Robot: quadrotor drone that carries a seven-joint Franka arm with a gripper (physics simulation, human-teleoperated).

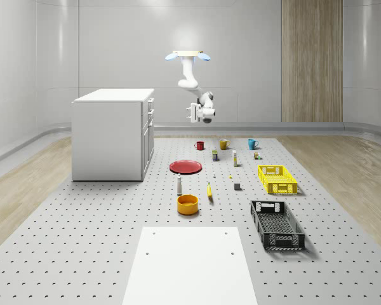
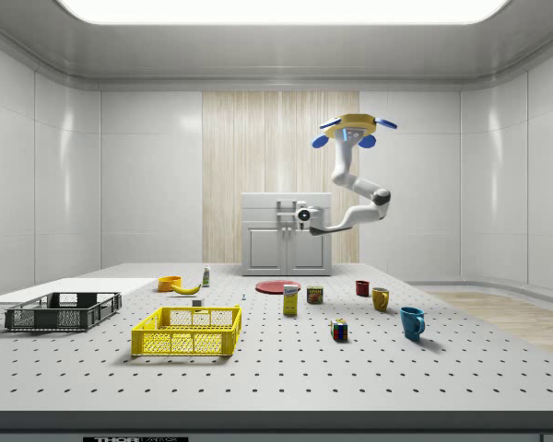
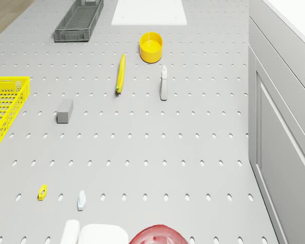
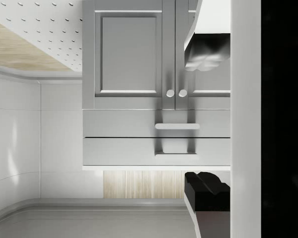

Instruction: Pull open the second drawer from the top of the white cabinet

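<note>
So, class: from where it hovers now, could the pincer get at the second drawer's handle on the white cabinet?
Probably yes. The pincer hangs open in the air facing the white cabinet front, apart from it. In the wrist view the second drawer's handle sits straight ahead between the fingers, nothing between.

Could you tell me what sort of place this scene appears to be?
Probably a simulated indoor robotics test room: a perforated grey tabletop strewn with small props, a white cabinet, plain panelled walls, and a drone hovering beside the cabinet, its gripper facing the drawers.

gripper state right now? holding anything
Gripper: jaws open, holding nothing, apart from the white cabinet's drawer handles; the drone hovers beside the cabinet.
</note>
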